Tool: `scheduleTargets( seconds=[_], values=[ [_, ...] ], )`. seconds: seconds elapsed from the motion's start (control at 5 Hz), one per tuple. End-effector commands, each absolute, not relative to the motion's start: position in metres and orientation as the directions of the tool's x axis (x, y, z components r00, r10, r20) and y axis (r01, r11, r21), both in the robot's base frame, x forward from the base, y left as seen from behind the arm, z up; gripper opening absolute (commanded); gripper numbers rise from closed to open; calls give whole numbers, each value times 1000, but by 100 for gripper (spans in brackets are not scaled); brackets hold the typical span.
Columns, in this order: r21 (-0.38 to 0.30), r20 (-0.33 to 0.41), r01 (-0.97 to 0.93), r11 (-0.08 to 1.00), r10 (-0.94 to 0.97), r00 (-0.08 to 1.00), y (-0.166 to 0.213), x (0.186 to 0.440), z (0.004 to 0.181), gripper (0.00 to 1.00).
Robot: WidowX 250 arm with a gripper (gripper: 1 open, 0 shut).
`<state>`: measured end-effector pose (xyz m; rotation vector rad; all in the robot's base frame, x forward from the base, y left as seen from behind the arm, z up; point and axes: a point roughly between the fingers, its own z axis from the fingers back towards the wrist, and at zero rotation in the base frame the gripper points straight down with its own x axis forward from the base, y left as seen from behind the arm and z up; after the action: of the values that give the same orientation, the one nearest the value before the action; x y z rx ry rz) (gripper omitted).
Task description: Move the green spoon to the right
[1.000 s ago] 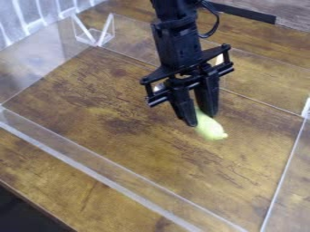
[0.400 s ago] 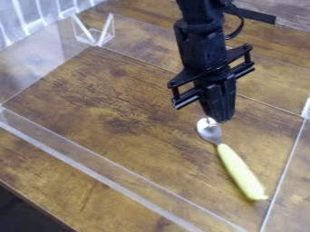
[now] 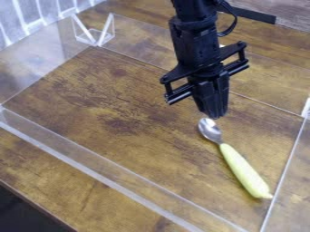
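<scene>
While gripper [image 3: 209, 111] hangs clenched, empty, just above bowl end, green spoon [image 3: 237, 160] lies flat on table [image 3: 97, 100]. Looks light, stiff; metal bowl slippery. Best hold: thick handle, below-right of fingertips.

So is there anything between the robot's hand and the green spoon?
No. In the camera view, the shut hand hangs right above the green spoon's silver bowl, with only bare wooden table showing there.

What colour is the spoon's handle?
Yellow-green; the plastic-handled, silver-bowled spoon shows best in the camera view.
</scene>
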<state>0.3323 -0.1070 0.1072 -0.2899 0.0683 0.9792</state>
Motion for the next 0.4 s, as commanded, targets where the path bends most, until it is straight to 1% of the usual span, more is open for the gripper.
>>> scheduleTargets(
  seconds=[0.0, 0.2],
  values=[
    [-262, -156, -796, 546, 790, 593, -111, 336, 130, 0],
    [-268, -152, -791, 550, 787, 599, -110, 336, 137, 0]
  ],
)
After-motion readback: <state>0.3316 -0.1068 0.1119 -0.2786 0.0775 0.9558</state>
